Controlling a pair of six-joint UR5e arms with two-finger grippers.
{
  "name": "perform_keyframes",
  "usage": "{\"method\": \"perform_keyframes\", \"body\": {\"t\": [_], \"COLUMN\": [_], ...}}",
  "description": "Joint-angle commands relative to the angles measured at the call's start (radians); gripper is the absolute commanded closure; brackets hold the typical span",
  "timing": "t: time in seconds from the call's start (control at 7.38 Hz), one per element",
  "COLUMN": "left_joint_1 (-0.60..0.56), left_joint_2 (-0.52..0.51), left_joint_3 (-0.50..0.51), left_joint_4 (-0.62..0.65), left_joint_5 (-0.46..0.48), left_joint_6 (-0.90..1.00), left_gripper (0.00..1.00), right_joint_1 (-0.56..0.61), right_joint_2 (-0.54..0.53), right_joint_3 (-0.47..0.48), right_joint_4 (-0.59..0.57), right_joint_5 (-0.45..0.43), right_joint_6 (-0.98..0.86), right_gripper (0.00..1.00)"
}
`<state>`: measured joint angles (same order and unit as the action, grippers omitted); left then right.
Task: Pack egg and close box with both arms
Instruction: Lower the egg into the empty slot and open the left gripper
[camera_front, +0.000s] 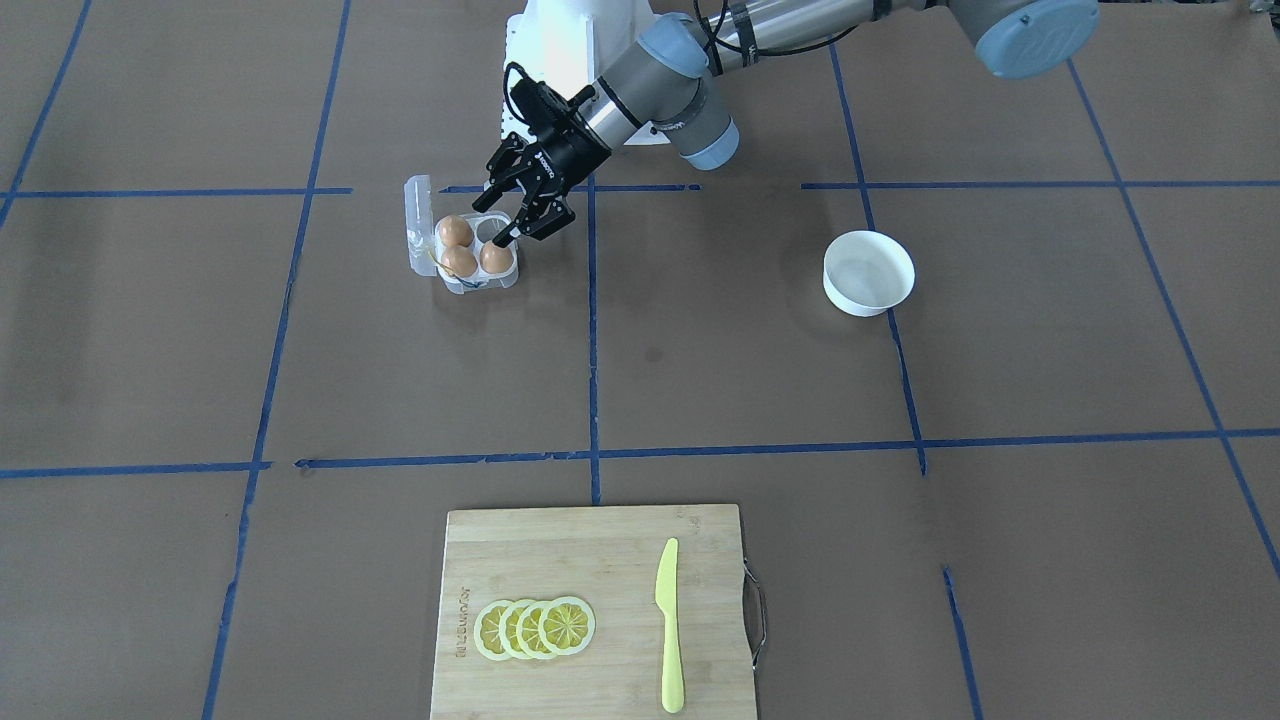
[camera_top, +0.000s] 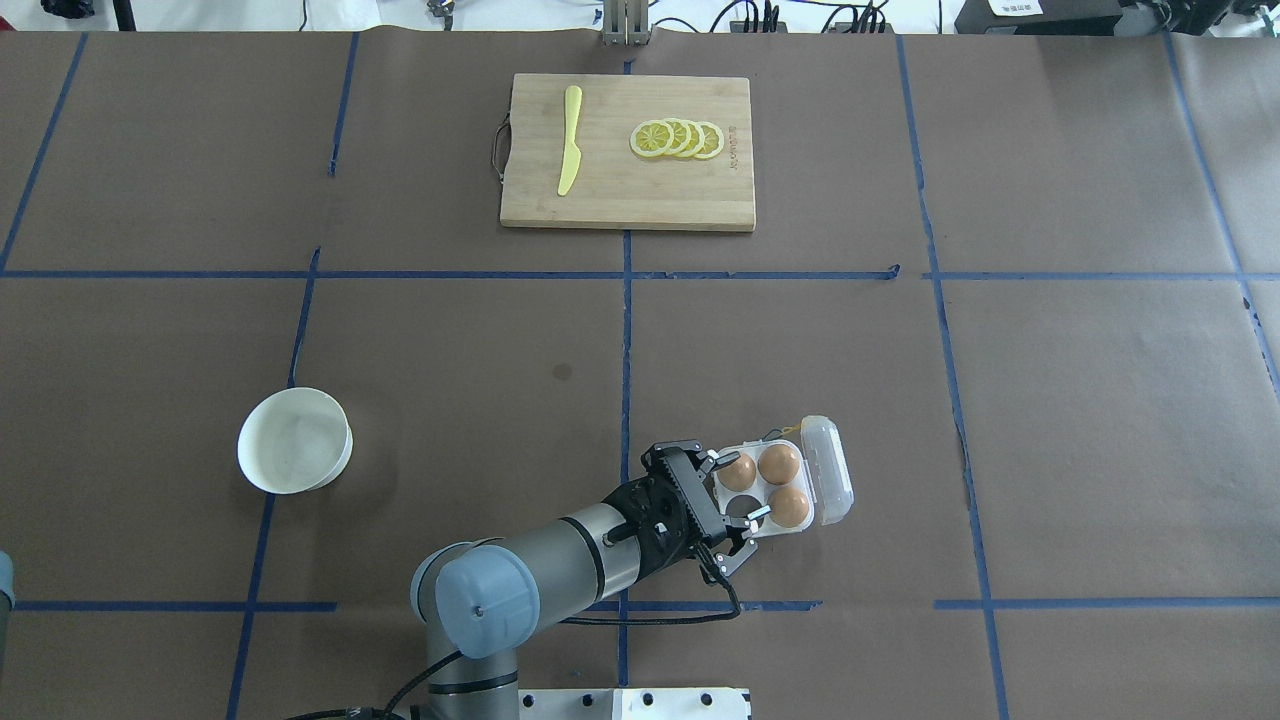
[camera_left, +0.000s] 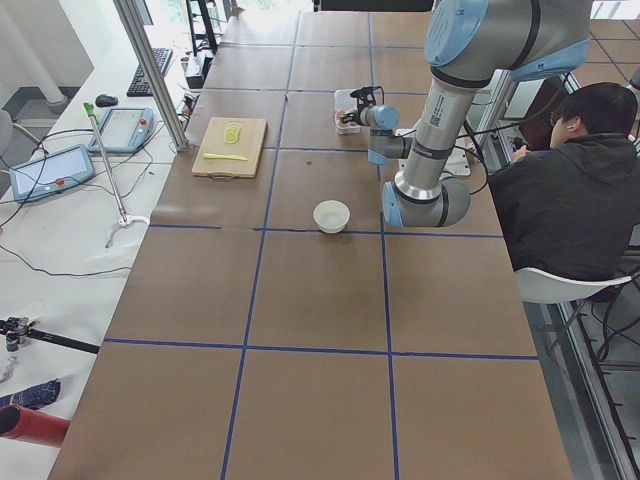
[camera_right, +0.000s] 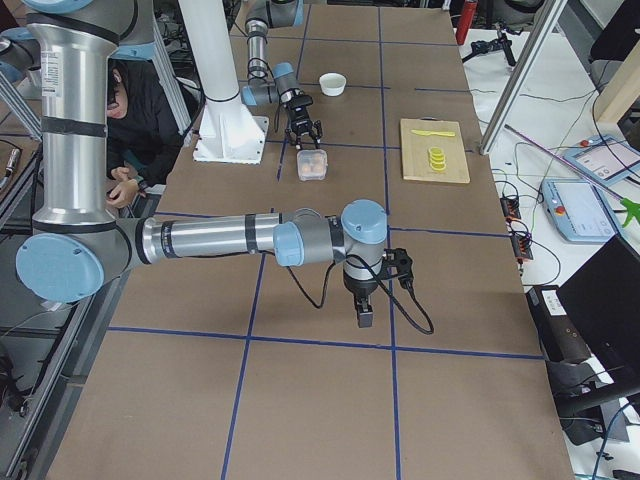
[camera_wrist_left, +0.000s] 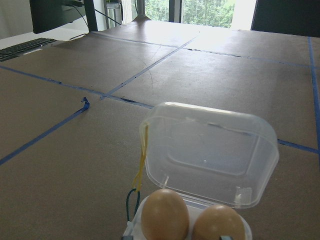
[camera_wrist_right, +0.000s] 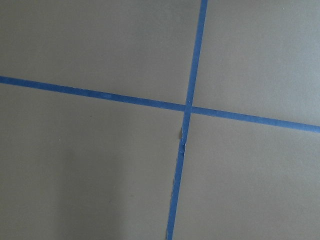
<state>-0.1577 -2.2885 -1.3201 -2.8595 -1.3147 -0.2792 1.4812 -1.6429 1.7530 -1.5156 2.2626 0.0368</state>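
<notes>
The clear egg box stands open, its lid tipped up on the side away from the left arm. Three orange-brown eggs sit in its cups; the cup nearest the gripper is empty. My left gripper is open and empty, its fingers spread over the box's near edge and the empty cup. It also shows in the front view beside the box. The left wrist view shows two eggs, the lid and the yellow string. My right gripper points down at bare table far from the box; I cannot tell whether it is open or shut.
A white bowl stands on the robot's left side. A wooden cutting board at the far edge holds a yellow knife and lemon slices. A seated person is behind the robot.
</notes>
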Motion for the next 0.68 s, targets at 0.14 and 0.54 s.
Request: {"method": "perform_keyframes", "body": {"t": [0.14,0.54], "left_joint_1": [-0.015,-0.158], "left_joint_2": [0.001,0.058], "left_joint_3": [-0.053,-0.245], "left_joint_4": [0.006,0.308], "left_joint_5": [-0.005,-0.193], "left_joint_6": [-0.005,-0.096], "left_gripper": [0.20,0.15], "right_joint_1": [-0.001,0.001], "right_joint_2": [0.002,-0.002], "right_joint_3": [-0.001,-0.003], "right_joint_4": [0.000,0.000], "right_joint_5": [0.000,0.002], "right_joint_6": [0.000,0.000], "right_gripper": [0.00,0.00]}}
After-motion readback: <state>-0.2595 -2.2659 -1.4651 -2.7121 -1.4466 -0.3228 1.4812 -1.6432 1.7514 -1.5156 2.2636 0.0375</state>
